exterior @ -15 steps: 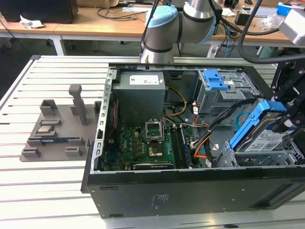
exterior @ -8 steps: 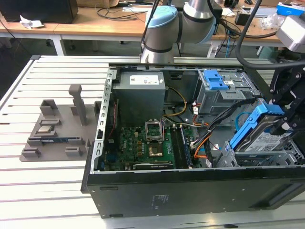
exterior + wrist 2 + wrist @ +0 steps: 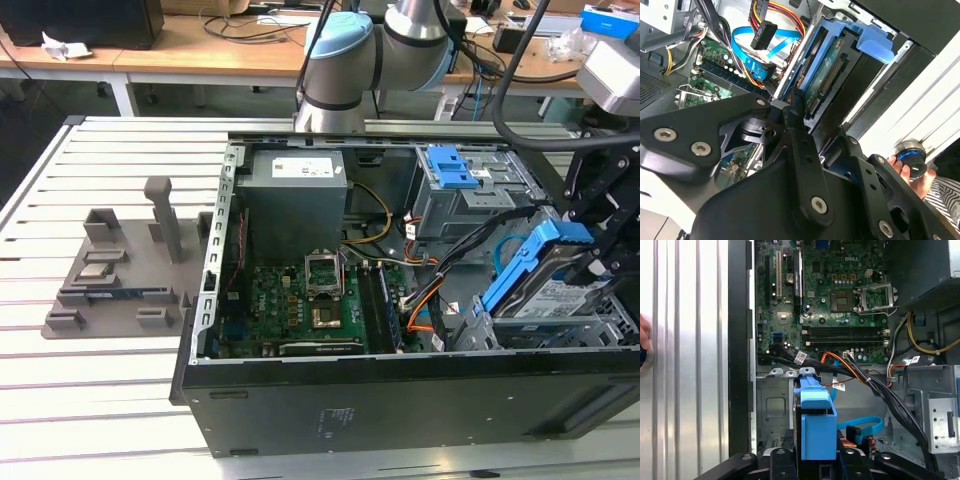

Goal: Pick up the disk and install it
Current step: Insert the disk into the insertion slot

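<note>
The tool [image 3: 817,457] grips the disk [image 3: 558,292] by its sides, tilted, inside the computer case [image 3: 400,405] at the exterior view's right.

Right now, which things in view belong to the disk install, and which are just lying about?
Job: the disk, tilted, gripped in the claw; the open computer case; the metal bay under the disk.
Lying about: grey parts tray on the exterior view's left; motherboard; power supply; blue-topped drive cage.

A lab: robot arm [image 3: 338,62], opened computer [image 3: 400,400], cabled desks [image 3: 190,52].
</note>
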You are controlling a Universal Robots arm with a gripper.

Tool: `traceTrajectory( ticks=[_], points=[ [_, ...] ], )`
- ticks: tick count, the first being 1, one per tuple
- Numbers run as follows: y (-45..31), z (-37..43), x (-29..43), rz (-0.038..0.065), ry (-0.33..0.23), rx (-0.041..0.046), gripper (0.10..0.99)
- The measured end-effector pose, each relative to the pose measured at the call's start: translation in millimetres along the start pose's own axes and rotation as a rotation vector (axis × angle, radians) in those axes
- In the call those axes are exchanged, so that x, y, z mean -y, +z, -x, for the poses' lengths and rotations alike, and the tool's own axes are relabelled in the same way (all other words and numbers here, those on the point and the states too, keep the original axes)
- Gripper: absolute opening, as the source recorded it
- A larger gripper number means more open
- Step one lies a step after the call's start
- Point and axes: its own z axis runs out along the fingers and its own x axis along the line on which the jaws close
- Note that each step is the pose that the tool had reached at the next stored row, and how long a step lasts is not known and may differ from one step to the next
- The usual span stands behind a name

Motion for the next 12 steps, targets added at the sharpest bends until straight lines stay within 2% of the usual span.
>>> traceTrajectory(
  ticks=[9,10,11,12],
  points=[
    [2.8,-0.1,0.3,0.0,0.0,-0.0002,0.365],
    [2.8,-0.1,0.3,0.0,0.0,-0.0001,0.373],
    [2.8,-0.1,0.3,0.0,0.0,-0.0002,0.439],
    [2.9,-0.1,0.2,0.0,0.0,0.0,0.439]
  ],
)
